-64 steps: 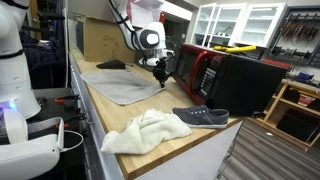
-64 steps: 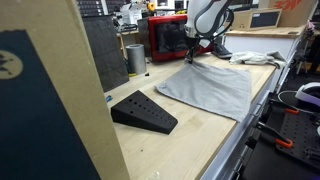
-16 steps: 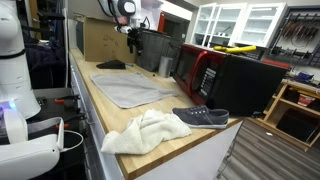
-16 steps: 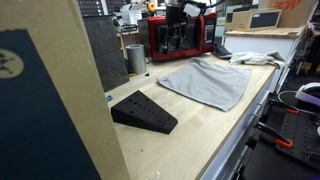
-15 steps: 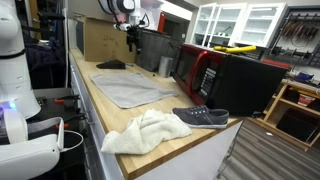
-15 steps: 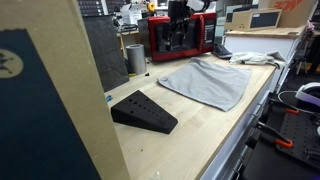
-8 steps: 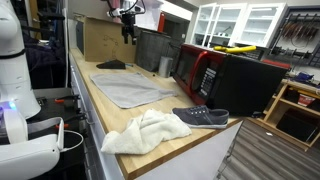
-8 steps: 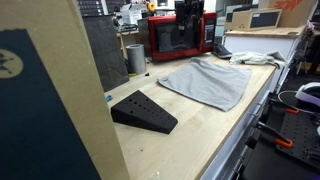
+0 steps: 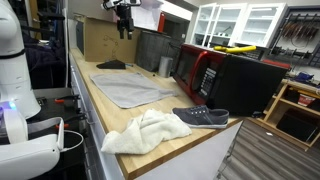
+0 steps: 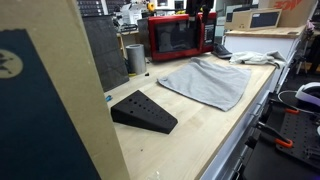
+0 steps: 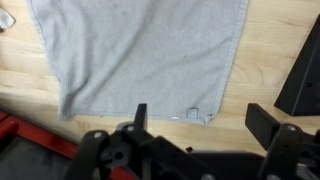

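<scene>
Grey cloth (image 9: 128, 88) lies flat on the wooden counter (image 9: 97, 112); gripper (image 9: 124, 32) hangs open high above it

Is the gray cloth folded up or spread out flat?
Spread out. The gray cloth lies flat and wide on the wooden table, with its edges and corners showing.

Workshop — wooden workbench (image 10: 190, 135), tool wall (image 9: 300, 35), microwave (image 10: 175, 38)
</scene>
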`<state>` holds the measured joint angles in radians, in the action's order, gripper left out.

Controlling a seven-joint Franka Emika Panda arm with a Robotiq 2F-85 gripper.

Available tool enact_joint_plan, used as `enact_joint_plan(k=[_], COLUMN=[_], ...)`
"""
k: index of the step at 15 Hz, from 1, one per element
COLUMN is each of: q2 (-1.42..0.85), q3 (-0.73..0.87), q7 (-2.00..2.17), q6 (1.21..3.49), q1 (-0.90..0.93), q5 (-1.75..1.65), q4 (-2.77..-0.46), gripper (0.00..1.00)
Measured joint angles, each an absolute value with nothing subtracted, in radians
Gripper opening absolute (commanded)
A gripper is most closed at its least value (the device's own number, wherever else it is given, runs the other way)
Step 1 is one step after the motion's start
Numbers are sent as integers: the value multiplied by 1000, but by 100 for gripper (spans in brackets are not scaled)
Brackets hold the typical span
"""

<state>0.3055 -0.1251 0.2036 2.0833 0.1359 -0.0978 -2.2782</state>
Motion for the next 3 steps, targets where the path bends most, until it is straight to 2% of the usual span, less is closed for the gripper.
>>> enact_joint_plan(k=[3], q2=[299], q3=[-125], q7=[204], q6=[2084], q1=[135], q5=[-98], q4=[-2278], gripper=[100])
